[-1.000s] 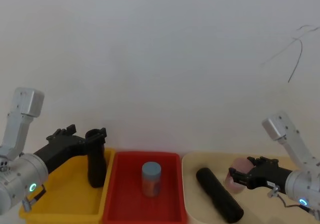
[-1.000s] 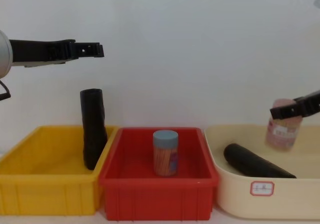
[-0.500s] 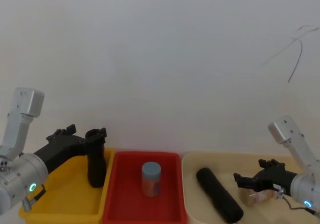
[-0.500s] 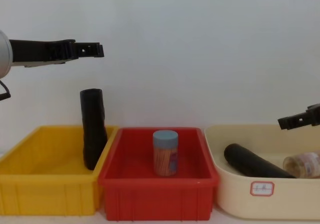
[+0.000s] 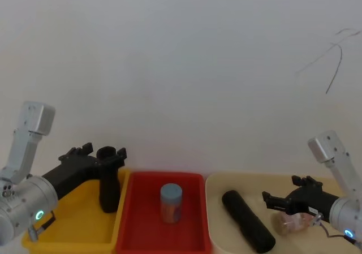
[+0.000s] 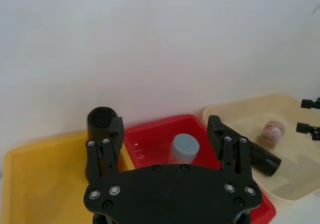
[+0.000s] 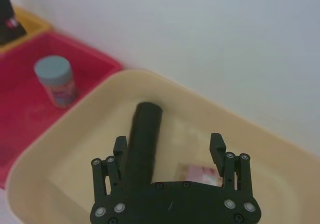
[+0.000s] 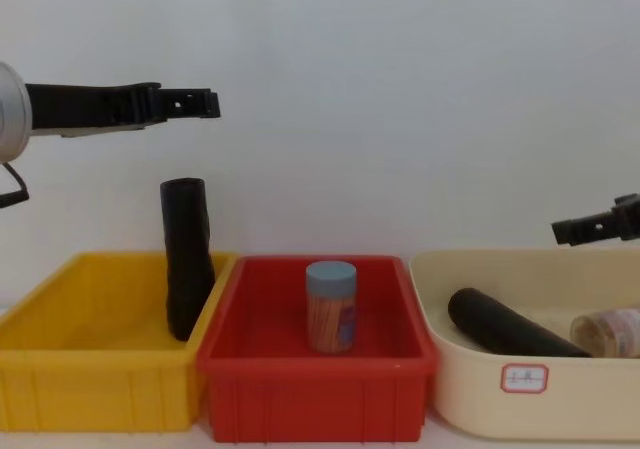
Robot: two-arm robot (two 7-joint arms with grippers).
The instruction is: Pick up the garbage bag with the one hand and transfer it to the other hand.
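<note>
left claw [image 8: 205,102]: raised, fingers spread, empty | right claw [image 8: 565,232]: lower, fingers spread, empty

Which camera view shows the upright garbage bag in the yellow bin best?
The chest view: the garbage bag shows full length, leaning against the yellow bin wall. The head view has the left gripper around its top; the left wrist view mainly its top end.

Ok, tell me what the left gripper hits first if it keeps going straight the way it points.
Probably nothing: in the chest view the left gripper, jaws open, points level well above the upright garbage bag in the yellow bin, toward the bare wall, though depth is unclear.
</note>
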